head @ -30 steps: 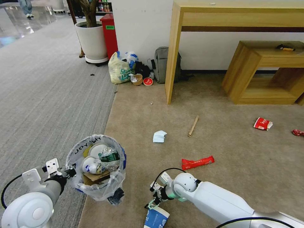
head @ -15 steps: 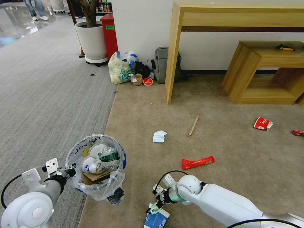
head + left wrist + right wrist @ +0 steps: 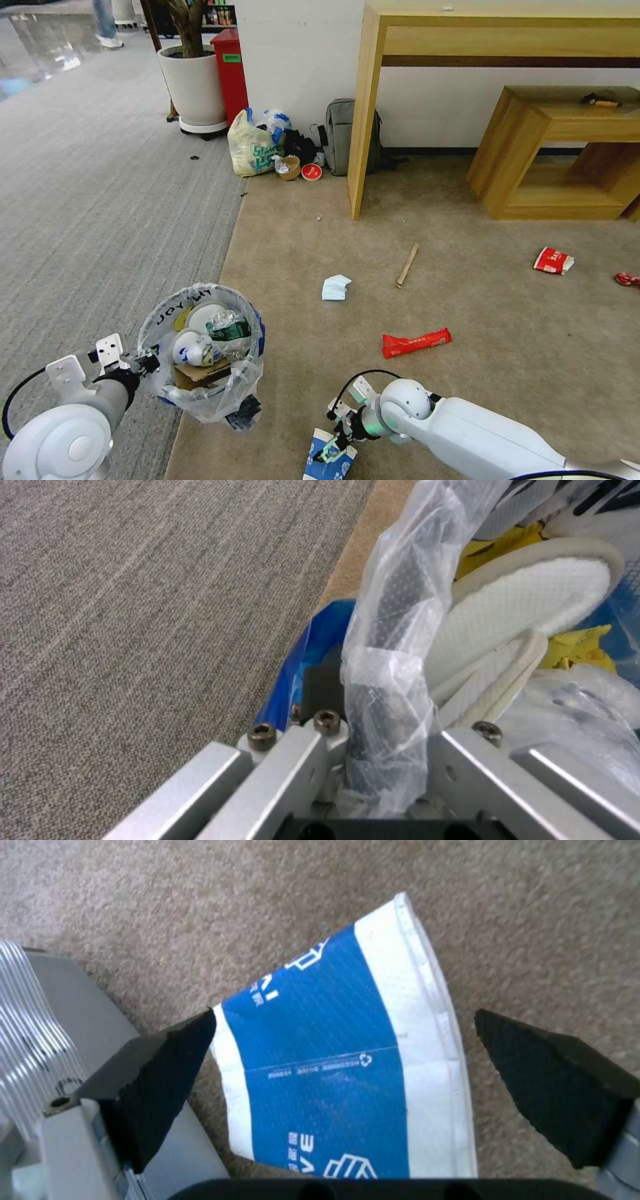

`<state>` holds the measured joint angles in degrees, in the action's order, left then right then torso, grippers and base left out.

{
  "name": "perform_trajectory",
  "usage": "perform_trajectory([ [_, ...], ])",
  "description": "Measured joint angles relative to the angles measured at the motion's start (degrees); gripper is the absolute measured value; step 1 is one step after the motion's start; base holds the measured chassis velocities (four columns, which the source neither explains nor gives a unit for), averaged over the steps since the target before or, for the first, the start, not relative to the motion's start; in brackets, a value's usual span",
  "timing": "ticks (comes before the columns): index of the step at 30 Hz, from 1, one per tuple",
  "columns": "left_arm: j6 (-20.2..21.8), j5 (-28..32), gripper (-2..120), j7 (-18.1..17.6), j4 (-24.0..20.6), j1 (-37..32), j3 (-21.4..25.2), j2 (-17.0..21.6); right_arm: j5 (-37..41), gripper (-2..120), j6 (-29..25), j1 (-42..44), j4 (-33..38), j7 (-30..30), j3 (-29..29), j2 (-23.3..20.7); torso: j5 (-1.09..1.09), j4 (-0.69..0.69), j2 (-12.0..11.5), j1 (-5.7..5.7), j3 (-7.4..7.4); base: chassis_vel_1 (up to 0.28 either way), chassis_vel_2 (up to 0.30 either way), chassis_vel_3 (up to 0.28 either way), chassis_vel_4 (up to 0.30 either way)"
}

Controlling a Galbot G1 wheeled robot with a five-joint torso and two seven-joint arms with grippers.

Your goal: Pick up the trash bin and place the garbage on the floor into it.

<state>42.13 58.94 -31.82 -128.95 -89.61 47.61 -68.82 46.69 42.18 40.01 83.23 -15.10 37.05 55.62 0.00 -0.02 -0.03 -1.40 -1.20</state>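
The trash bin (image 3: 200, 353), lined with a clear printed bag, hangs at lower left, with white slippers (image 3: 533, 595), a green-label bottle and cardboard inside. My left gripper (image 3: 143, 363) is shut on its rim (image 3: 383, 715) and bag. A flattened blue-white paper cup (image 3: 330, 461) lies on the beige floor (image 3: 300, 227) at the bottom edge. My right gripper (image 3: 333, 450) stands open astride the cup (image 3: 340, 1080), one pad (image 3: 153, 1075) at its edge and the other (image 3: 553, 1080) apart from it. Other garbage lies farther out: a tissue (image 3: 335, 287), a stick (image 3: 407, 265), a red wrapper (image 3: 416, 342) and a red-white carton (image 3: 553, 261).
A wooden desk leg (image 3: 363, 120) and a low wooden shelf (image 3: 560, 153) stand at the back. A yellowish tied bag (image 3: 252, 150), grey backpack (image 3: 340, 137), planter (image 3: 195, 87) and red box (image 3: 230, 70) line the wall. Grey ribbed carpet (image 3: 100, 200) lies to the left.
My right gripper has come back toward me, from beside the cup's top edge to astride the cup. The left arm and the bin have not moved.
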Motion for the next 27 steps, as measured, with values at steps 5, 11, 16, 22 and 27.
perform_trajectory([
  [5, 0.0, 0.0, 0, -0.02, 0.01, 0.0, 0.0, 0.09, -0.24, 94, -0.02, 0.63, -0.91, 0.02, -0.44, 0.48, 0.0, 0.0, 0.0, 0.0, 0.0, 0.0, 0.0, 0.0, 0.0],
  [11, 0.0, -0.01, 0, -0.05, 0.01, 0.02, -0.07, 0.07, -0.59, 89, -0.04, 1.33, -1.17, 0.05, -0.94, 0.55, 0.0, 0.0, 0.0, 0.0, 0.0, 0.0, 0.0, 0.0, 0.0],
  [16, 0.0, 0.03, 0, -0.1, -0.04, 0.09, -0.09, 0.18, -0.81, 88, -0.05, 1.87, -1.23, 0.13, -1.22, 0.69, 0.0, 0.0, 0.0, 0.0, 0.0, 0.0, 0.0, 0.0, 0.0],
  [22, 0.0, 0.04, 0, -0.12, -0.13, 0.04, -0.12, 0.17, -0.86, 78, -0.06, 2.39, -1.3, 0.37, -1.35, 0.95, 0.0, 0.0, 0.0, 0.0, 0.0, 0.0, 0.0, 0.0, 0.0],
  [27, 0.0, 0.05, 0, -0.12, -0.19, 0.03, -0.11, 0.2, -0.88, 63, -0.07, 2.48, -1.34, 0.52, -1.41, 0.87, -0.01, 0.0, 0.0, 0.0, 0.0, 0.0, 0.0, 0.0, 0.0],
])
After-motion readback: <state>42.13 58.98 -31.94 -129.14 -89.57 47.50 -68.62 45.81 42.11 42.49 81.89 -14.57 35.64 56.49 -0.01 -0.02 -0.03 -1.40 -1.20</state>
